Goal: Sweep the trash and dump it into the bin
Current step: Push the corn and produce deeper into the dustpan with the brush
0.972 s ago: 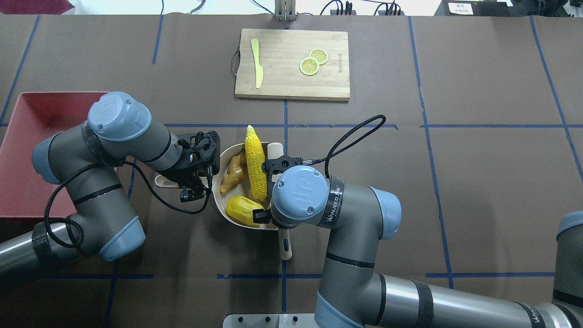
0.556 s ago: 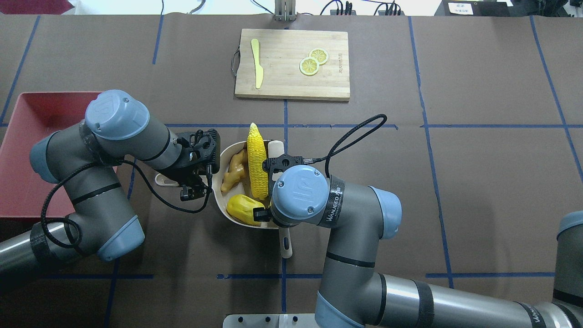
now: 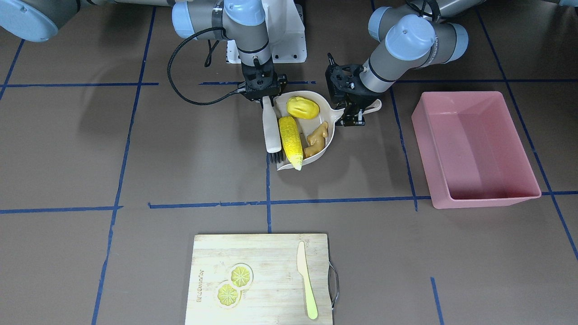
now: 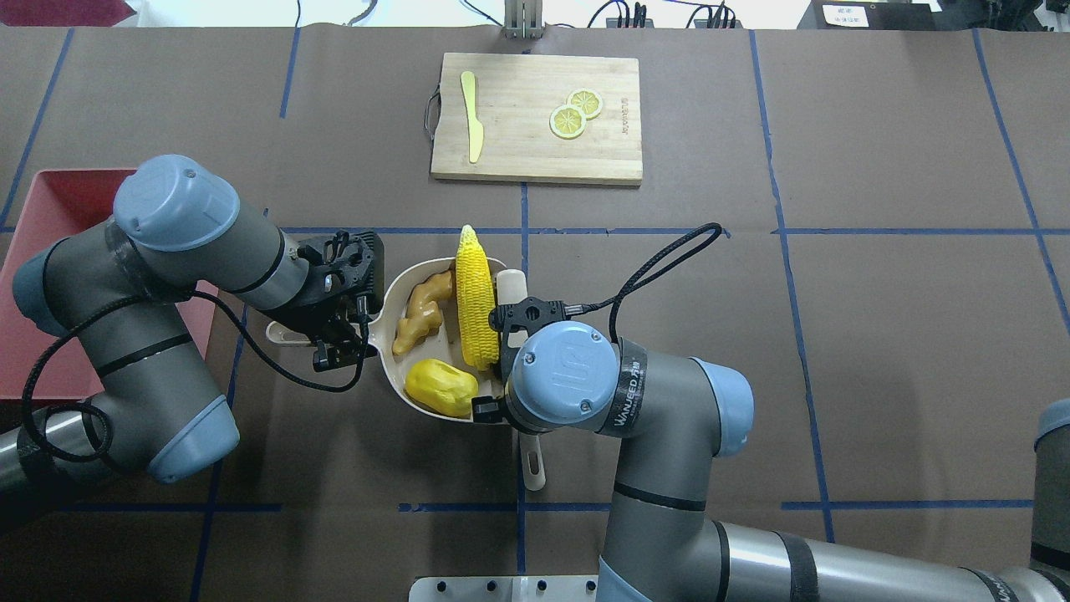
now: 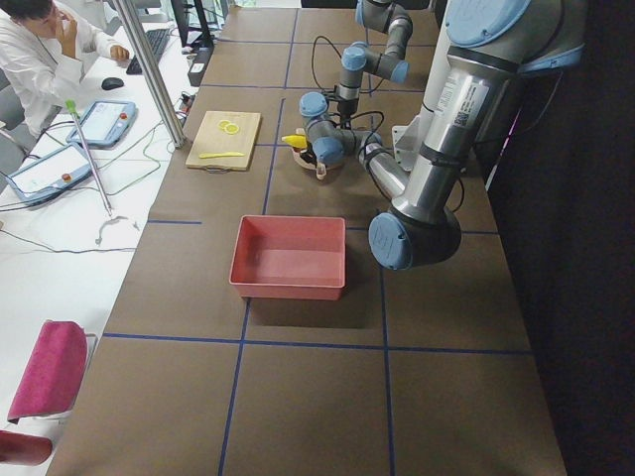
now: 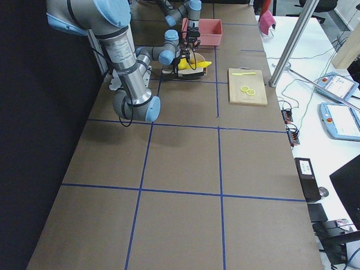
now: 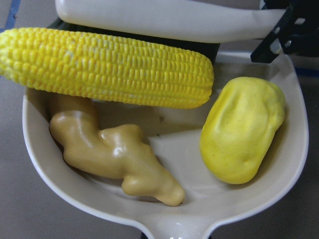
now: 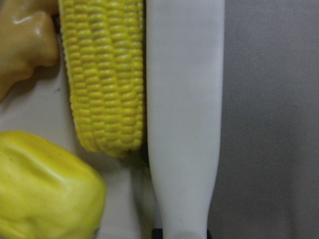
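Observation:
The beige dustpan [image 4: 386, 355] holds the trash: a corn cob [image 4: 476, 301], a rounded yellow lump [image 4: 440, 387] and a tan ginger root [image 4: 420, 311]. They also show in the left wrist view: corn [image 7: 109, 67], lump [image 7: 241, 129], ginger [image 7: 109, 154]. My left gripper [image 3: 354, 113] is shut on the dustpan's handle. My right gripper [image 3: 266, 100] is shut on a white brush [image 3: 271, 128] that lies against the corn at the pan's mouth. The pink bin [image 3: 474, 144] stands empty beyond the left arm, apart from the pan.
A wooden cutting board [image 4: 535, 117] with a pale yellow knife [image 4: 472, 125] and two lemon slices [image 4: 575, 113] lies at the far middle of the table. The left arm overlaps the bin [image 4: 50, 276] in the overhead view.
The left arm has lifted the dustpan and its trash a little. The right gripper and brush have shifted slightly toward the robot.

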`<state>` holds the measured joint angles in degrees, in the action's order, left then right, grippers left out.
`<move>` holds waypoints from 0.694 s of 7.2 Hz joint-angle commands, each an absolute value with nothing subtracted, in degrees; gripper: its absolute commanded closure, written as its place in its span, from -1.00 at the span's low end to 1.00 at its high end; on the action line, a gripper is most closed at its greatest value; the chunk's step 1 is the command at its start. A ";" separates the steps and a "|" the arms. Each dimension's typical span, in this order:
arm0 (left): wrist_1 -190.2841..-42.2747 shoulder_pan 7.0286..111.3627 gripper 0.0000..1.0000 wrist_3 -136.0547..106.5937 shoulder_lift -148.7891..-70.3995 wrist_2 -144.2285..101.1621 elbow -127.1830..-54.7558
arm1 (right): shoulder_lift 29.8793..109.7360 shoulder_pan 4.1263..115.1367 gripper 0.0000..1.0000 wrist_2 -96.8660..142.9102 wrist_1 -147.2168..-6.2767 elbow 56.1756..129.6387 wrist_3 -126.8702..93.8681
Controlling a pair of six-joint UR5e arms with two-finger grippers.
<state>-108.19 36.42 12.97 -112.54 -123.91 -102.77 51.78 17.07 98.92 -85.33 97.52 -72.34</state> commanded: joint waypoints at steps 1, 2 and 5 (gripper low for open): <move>-108.54 36.21 1.00 12.74 -112.94 -123.84 -100.46 | 53.52 16.79 1.00 98.61 -85.34 98.52 -72.16; -108.54 36.21 1.00 12.74 -113.11 -123.84 -100.37 | 53.61 17.74 1.00 99.14 -85.43 98.70 -72.07; -108.54 36.21 1.00 12.13 -113.29 -123.93 -100.63 | 53.26 18.28 1.00 98.88 -85.52 98.61 -72.07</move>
